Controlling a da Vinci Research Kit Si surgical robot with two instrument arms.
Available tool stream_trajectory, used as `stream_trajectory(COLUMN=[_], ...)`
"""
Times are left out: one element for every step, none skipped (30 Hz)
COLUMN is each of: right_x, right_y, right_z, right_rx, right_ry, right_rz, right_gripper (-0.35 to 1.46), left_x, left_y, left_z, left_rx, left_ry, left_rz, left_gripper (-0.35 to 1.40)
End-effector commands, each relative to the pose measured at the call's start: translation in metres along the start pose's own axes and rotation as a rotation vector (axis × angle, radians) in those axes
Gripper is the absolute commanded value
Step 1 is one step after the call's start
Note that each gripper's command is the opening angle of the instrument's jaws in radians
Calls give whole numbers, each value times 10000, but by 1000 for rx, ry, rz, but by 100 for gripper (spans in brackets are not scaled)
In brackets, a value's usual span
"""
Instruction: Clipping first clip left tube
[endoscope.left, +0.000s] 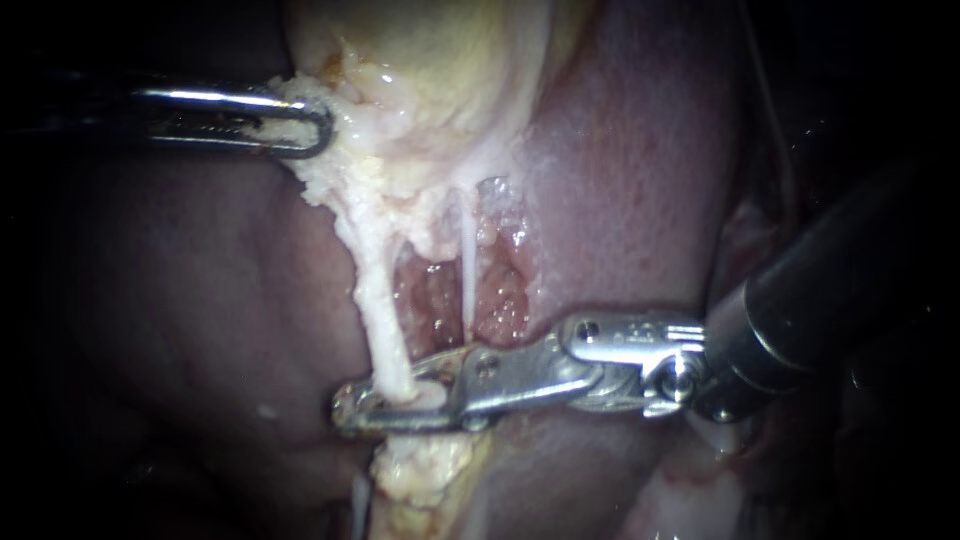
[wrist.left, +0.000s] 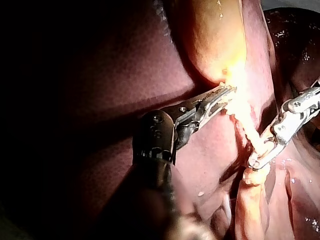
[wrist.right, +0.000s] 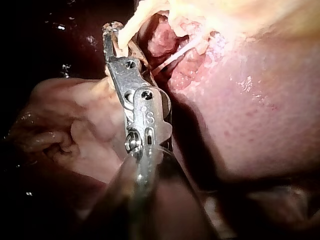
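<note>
The left tube (endoscope.left: 375, 290), a thick pale strand, runs down from the gallbladder (endoscope.left: 440, 50) to a fatty stump. My right instrument (endoscope.left: 350, 408) comes in from the right, and its two slim metal jaws lie across the tube's lower end, one on each side, open around it. The left wrist view shows those jaws (wrist.left: 254, 162) hooked around the same strand. The right tube (endoscope.left: 467, 270), a thin white thread, stands free just to the right. My left instrument (endoscope.left: 315, 128) is shut on pale fatty tissue at the gallbladder's neck, holding it up and to the left.
Dark red liver (endoscope.left: 180, 300) lies on both sides. Between the two tubes is a raw, dissected red bed (endoscope.left: 500, 300). The fatty stump (endoscope.left: 425, 475) sits just below the right instrument's jaws.
</note>
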Motion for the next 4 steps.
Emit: stream_trajectory(right_x=[0,-1,-1,-1], right_y=[0,0,0,1], right_z=[1,1,1,2], right_rx=[1,1,1,0], right_ry=[0,0,0,0], right_rz=[5,5,5,5], right_gripper=[-35,-35,-35,-33], left_x=[0,0,0,0], left_y=[0,0,0,0], left_z=[0,0,0,0], left_rx=[1,1,1,1], left_ry=[0,0,0,0], left_rz=[0,0,0,0], left_gripper=[-35,-35,-35,-35])
